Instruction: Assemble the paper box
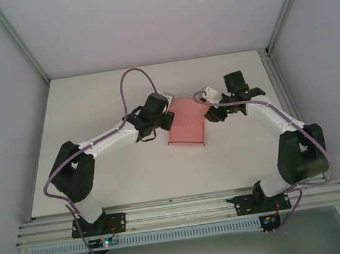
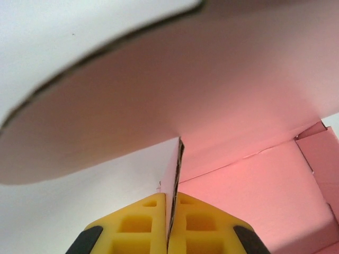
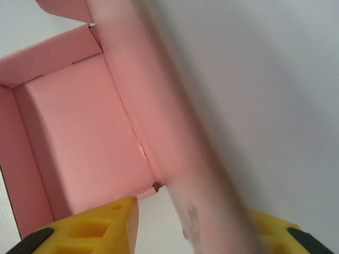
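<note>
The pink paper box (image 1: pixel 186 125) lies near the middle of the white counter (image 1: pixel 101 173), between the 2 arms, with its open side up. From above it looks like a shallow tray of thin card, its near end edged by a thin dark line.

The left gripper (image 1: pixel 164 120) sits at the box's left edge. In the left wrist view it (image 2: pixel 174 222) has its 2 yellow fingers (image 2: pixel 137 227) pressed together on a thin upright wall of the box (image 2: pixel 254 185), the card's dark cut edge running up between them. A broad, rounded flap of the same card arches over that camera, and the pink floor and a far corner of the box lie to the right. Bare counter (image 2: pixel 53 211) shows to the left.

The right gripper (image 1: pixel 209 114) is at the opposite, right edge. Its wrist view shows the gripper (image 3: pixel 190 222) with its fingers spread, 1 yellow finger (image 3: pixel 100 227) over the inside of the box (image 3: pixel 79 132) and the other (image 3: pixel 270 225) beyond a long pink panel that runs up between them. That panel is blurred. A gap separates it from the inner finger; I cannot tell whether the outer finger touches it. The box's folded side walls stand upright around its floor there.

A purple cable (image 1: pixel 129 76) loops above the left arm, and a metal rail (image 1: pixel 181 210) carries both bases at the counter's near edge.
</note>
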{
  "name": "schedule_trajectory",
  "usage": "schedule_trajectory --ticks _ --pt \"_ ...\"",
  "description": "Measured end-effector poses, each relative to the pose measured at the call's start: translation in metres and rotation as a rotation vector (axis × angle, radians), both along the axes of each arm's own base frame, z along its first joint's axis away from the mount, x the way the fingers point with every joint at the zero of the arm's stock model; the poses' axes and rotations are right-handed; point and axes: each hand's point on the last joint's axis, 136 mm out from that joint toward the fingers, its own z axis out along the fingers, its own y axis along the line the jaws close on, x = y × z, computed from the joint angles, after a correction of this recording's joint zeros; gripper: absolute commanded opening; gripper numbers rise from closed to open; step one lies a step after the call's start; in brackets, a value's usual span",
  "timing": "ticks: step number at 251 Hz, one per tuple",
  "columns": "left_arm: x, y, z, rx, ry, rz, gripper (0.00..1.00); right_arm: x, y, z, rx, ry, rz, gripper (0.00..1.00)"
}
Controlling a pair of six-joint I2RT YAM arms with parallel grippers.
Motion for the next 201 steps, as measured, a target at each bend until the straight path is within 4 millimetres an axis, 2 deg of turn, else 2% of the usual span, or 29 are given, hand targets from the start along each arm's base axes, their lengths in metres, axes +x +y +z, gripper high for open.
schedule_trajectory --ticks 21,48,65,83,115,155,201 --pt "0.0 0.0 0.0 0.002 -0.002 -0.004 0.0 -0.004 -0.002 -0.002 -0.007 0.011 0.016 0.4" --pt "-0.001 -0.001 0.0 0.003 -0.002 -0.013 0.0 -0.006 -0.001 -0.011 -0.009 0.045 0.032 0.39" --pt "-0.001 -0.001 0.0 0.004 -0.002 -0.02 0.0 -0.005 0.0 -0.019 -0.013 0.07 0.044 0.3" --pt "-0.002 -0.001 -0.001 0.012 0.001 -0.024 0.0 -0.003 -0.001 -0.028 -0.016 0.097 0.045 0.15" --pt "-0.003 0.001 -0.003 0.021 0.004 -0.024 0.0 -0.002 -0.001 -0.03 -0.007 0.115 0.037 0.0" --pt "-0.002 0.001 -0.002 0.02 0.0 -0.019 0.0 0.008 -0.003 -0.029 0.016 0.138 -0.077 0.0" --pt "-0.002 -0.006 0.002 -0.006 -0.009 -0.023 0.0 0.026 -0.005 -0.029 0.123 0.18 -0.357 0.0"
